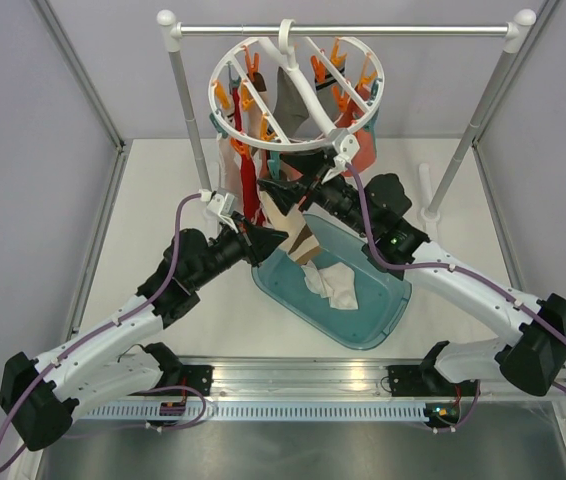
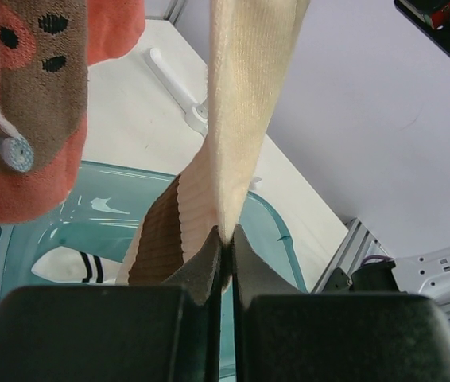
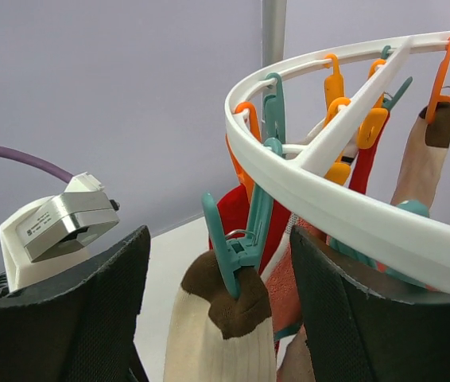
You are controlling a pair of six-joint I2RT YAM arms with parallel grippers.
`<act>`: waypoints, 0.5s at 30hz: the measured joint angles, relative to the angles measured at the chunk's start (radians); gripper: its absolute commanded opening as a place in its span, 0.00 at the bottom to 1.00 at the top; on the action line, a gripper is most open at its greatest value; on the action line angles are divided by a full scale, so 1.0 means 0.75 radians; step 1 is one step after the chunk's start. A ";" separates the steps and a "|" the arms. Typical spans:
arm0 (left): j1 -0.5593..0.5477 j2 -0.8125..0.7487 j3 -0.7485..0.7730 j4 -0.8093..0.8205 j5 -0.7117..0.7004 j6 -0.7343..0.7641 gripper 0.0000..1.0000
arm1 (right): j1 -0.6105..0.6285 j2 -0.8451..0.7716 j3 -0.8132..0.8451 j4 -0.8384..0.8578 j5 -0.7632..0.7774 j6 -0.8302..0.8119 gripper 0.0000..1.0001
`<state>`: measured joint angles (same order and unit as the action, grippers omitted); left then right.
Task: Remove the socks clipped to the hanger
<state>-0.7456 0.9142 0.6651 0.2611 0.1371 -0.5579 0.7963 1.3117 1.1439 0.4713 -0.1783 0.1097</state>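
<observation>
Sock (image 2: 241,119), soft and limp, clamped low in my left jaws; right jaws open around its clip (image 3: 237,247) under hanger (image 3: 328,199).

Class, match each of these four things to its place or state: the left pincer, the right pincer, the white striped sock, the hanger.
Column one
1. left pincer
2. right pincer
3. white striped sock
4. hanger

Column two
A. hangs from the metal rail
B. open, facing a teal clip
C. shut on the beige sock
D. lies in the teal tub

Pairs: 1-C, 2-B, 3-D, 4-A
</observation>
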 measured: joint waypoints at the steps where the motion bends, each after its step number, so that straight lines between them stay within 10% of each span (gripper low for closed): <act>1: 0.000 0.000 0.000 0.000 0.001 0.000 0.02 | 0.000 0.005 0.002 0.004 0.001 0.001 0.74; 11: 0.000 0.000 0.005 -0.004 0.001 0.000 0.02 | 0.000 0.011 0.002 0.089 0.054 0.049 0.59; 15: 0.000 0.001 0.008 -0.005 0.001 0.000 0.02 | -0.001 0.011 0.002 0.108 0.082 0.069 0.35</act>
<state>-0.7456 0.9146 0.6708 0.2577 0.1379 -0.5579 0.7959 1.3197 1.1450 0.5522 -0.1169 0.1616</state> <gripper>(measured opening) 0.036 0.438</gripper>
